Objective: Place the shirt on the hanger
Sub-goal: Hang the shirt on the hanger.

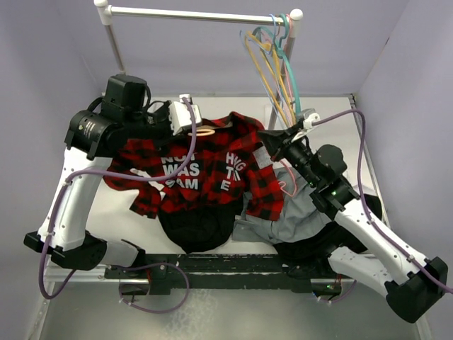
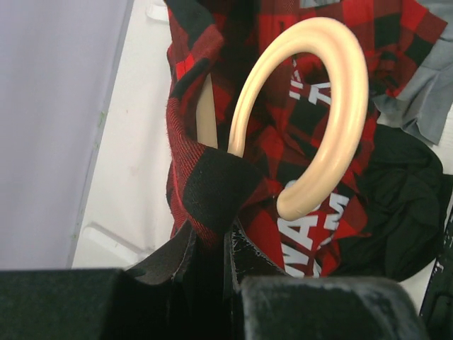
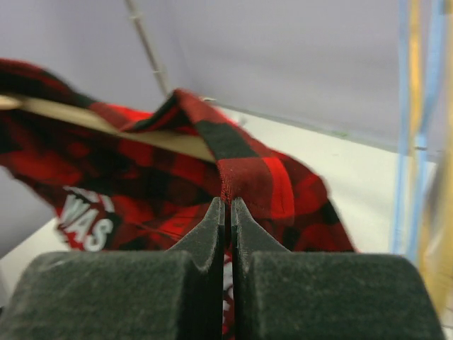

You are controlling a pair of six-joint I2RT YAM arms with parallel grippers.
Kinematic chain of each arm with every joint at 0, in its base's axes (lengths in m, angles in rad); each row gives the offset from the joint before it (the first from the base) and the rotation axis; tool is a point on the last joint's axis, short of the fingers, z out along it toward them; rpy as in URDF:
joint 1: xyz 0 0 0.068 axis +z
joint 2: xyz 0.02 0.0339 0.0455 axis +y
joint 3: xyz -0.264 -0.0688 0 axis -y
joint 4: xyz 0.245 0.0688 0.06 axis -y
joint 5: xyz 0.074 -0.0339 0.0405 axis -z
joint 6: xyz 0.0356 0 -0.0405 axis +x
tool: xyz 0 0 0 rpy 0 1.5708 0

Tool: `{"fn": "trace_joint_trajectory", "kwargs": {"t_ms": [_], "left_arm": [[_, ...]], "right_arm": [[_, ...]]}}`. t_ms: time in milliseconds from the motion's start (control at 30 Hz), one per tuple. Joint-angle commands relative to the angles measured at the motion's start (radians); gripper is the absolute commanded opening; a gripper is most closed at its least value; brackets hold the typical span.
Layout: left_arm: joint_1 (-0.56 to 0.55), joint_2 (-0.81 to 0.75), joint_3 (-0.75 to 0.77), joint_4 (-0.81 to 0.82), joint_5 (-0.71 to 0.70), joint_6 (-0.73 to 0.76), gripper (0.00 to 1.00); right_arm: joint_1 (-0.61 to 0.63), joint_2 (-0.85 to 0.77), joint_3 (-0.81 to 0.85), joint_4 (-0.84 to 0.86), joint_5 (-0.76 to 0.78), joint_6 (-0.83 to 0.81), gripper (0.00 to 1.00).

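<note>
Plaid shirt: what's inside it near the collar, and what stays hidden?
The tan hanger is inside the plaid shirt. Its hook sticks out at the collar, and part of one arm shows beneath the fabric. The rest of its frame is covered by cloth.

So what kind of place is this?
Probably a robotics lab cell: plain lilac walls, a small white pipe rack of hangers, a left arm and right arm bolted at the table edge.

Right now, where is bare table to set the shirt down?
Bare table near-left, between the left arm and the shirt; also a far-right strip beyond the right gripper. Crowded: centre and near right, under shirt, grey garment, black garment.
</note>
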Motion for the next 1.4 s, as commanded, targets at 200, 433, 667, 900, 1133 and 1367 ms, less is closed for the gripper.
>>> {"fn": "trace_joint_trajectory", "kwargs": {"t_ms": [200, 433, 667, 900, 1133, 1367], "left_arm": [[0.004, 0.028, -0.011, 0.227, 0.180, -0.178, 0.00], [0.004, 0.022, -0.024, 0.268, 0.234, -0.197, 0.00], [0.004, 0.017, -0.054, 0.244, 0.364, -0.139, 0.00], [0.004, 0.016, -0.060, 0.115, 0.454, 0.050, 0.00], [0.004, -0.018, -0.111, 0.065, 0.483, 0.169, 0.00], [0.004, -0.013, -0.129, 0.048, 0.482, 0.236, 0.00]], "right_arm": [[0.195, 0.081, 0.081, -0.011, -0.226, 0.057, 0.00], [0.206, -0.068, -0.056, -0.015, -0.323, 0.037, 0.00], [0.219, -0.323, -0.053, -0.221, -0.266, -0.296, 1.00], [0.218, -0.365, 0.080, -0.639, -0.064, -0.933, 1.00], [-0.066, -0.032, 0.367, -0.903, -0.317, -1.149, 0.97], [-0.112, 0.219, 0.529, -1.100, -0.519, -1.167, 0.90]]}}
